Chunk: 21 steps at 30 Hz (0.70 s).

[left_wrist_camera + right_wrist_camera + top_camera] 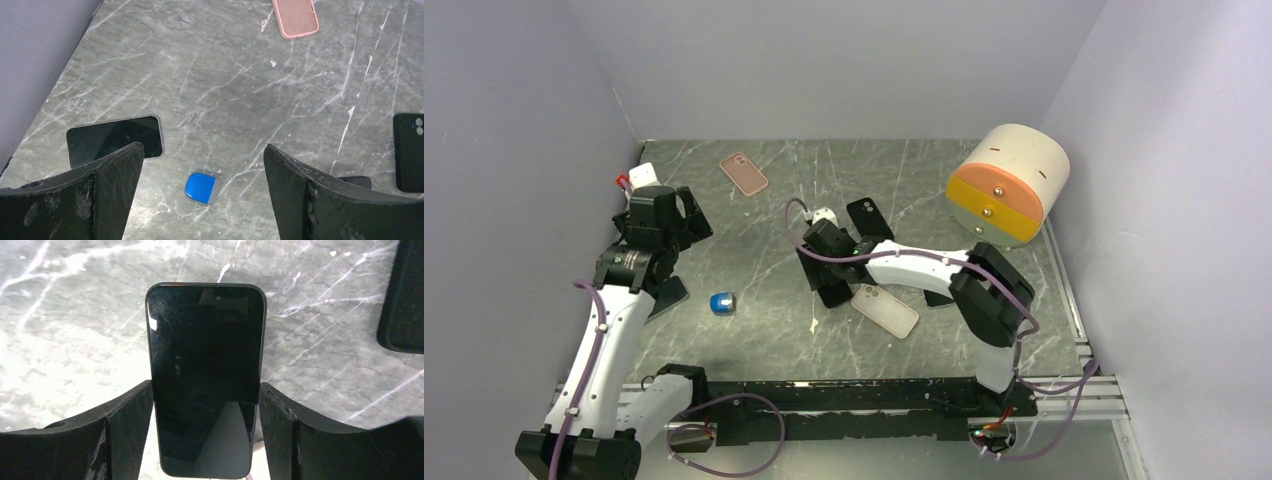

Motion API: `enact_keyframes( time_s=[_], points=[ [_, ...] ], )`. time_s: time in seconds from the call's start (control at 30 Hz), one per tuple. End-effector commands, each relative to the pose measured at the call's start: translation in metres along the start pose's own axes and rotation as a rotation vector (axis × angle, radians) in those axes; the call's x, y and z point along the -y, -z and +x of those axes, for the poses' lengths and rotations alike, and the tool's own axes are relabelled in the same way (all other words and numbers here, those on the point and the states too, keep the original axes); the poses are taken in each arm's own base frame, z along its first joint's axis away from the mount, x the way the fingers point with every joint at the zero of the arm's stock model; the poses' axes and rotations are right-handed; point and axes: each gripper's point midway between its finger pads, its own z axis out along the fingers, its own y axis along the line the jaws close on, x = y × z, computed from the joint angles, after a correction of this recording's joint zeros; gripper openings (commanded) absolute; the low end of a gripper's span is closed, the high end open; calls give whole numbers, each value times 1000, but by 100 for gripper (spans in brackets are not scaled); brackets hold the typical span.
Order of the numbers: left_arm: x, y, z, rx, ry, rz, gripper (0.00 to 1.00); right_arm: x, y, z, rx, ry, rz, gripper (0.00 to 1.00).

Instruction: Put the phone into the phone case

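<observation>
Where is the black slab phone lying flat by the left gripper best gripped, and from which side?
Pinch the black slab phone across its long edges from straight above. It lies flat, screen up, so only the thin sides offer opposing faces. The left gripper is open.

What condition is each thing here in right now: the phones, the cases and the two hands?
Phone: screen dark, clamped in right hand.
Left hand: open, holding nothing.
Second phone: screen dark, lying flat.
Black case: lying flat, untouched.
Pink case: lying flat, untouched.

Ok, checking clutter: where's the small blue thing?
Top view: the blue thing sits left of centre, just right of the black phone by the left arm.
</observation>
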Motion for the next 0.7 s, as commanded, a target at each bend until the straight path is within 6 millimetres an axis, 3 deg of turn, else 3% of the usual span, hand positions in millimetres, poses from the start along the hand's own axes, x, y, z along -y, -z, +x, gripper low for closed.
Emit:
enact_keyframes(
  time_s=[0.0, 0.2, 0.37, 0.67],
  points=[
    [12, -3, -4, 14, -12, 63, 95, -5, 35, -31, 98, -7, -47, 43],
    [28, -7, 8, -29, -18, 148, 95, 13, 54, -27, 116, -10, -3, 41],
    [65, -3, 33, -187, 34, 322, 87, 41, 79, -12, 122, -32, 71, 40],
    [126, 2, 62, -327, 146, 526, 77, 97, 125, 21, 120, -174, 164, 40]
  ],
)
